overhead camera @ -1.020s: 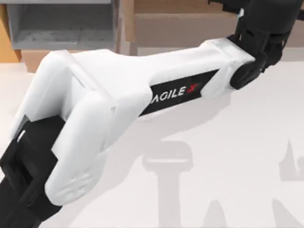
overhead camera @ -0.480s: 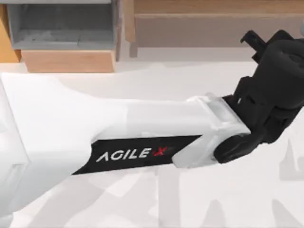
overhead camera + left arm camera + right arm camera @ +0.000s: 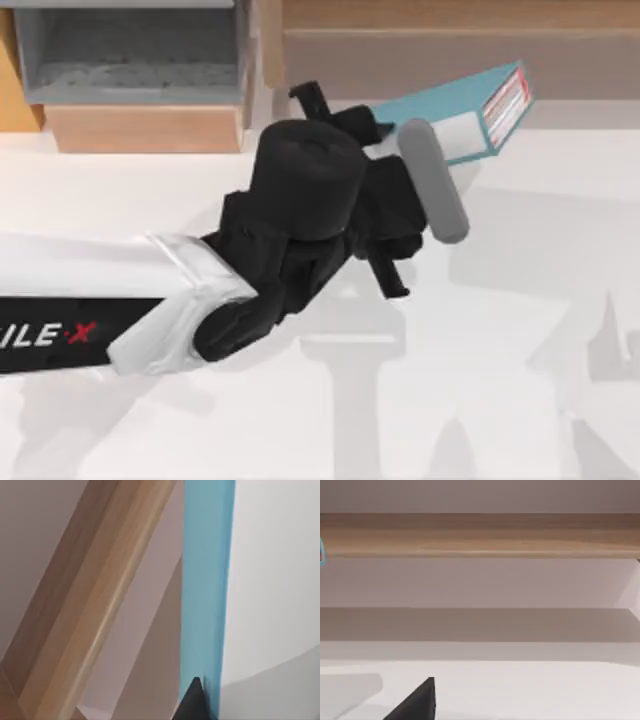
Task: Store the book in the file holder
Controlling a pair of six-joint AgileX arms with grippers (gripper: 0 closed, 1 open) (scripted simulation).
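The teal-blue book (image 3: 452,108), with white page edges and red marks on its end, hangs tilted above the table in front of the long shelf. My left gripper (image 3: 383,132) is shut on the book's left end, its black wrist over the table's middle. In the left wrist view the book's teal cover (image 3: 207,590) runs up from a dark fingertip (image 3: 192,700). The file holder (image 3: 130,75), a grey compartment with a light wood front panel (image 3: 145,128), stands at the back left, left of the gripper. A dark fingertip (image 3: 417,700) of my right gripper shows in the right wrist view.
The long brown wooden shelf (image 3: 440,45) runs along the back right, behind the book; it also appears as a shelf (image 3: 480,535) facing the right wrist. A grey rod-shaped part (image 3: 435,180) sits beside the left gripper. The white table (image 3: 480,380) lies bare in front.
My left arm has swung left from the back right corner toward the table's middle. The gripper and the held book have come into sight.
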